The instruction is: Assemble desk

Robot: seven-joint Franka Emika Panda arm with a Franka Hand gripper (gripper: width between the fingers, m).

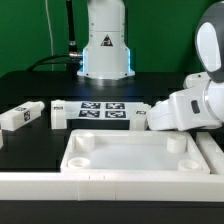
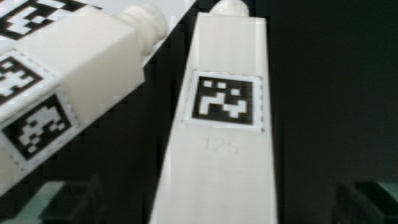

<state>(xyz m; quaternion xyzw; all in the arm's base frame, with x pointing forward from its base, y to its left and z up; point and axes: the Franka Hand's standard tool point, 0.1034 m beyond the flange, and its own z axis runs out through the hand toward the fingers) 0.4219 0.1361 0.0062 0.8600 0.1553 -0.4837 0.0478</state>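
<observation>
The claw (image 2: 205, 205) is closing, empty, astride a white leg (image 2: 217, 120) lying toward the table's (image 1: 40, 95) edge at the exterior view's right. Judged light, stiff and smooth, it is best pinched across its long sides.

Exterior view: the large white plastic rectangular desk top (image 1: 130, 152) lies on the black table (image 1: 30, 145) at the front, just behind the low white border wall (image 1: 30, 185). Behind the desk top lies the thin flat white marker board (image 1: 100, 110). At the exterior view's left of the board lie two white plastic block legs, the first leg (image 1: 58, 112) just beside it, the second leg (image 1: 22, 117) farther out. A third leg (image 1: 140, 118) lies at the board's other end, under the white robot arm (image 1: 190, 100). Wrist view: a central leg (image 2: 222, 120) lies on the table beside a neighbouring leg (image 2: 63, 90), apart and not parallel.
</observation>
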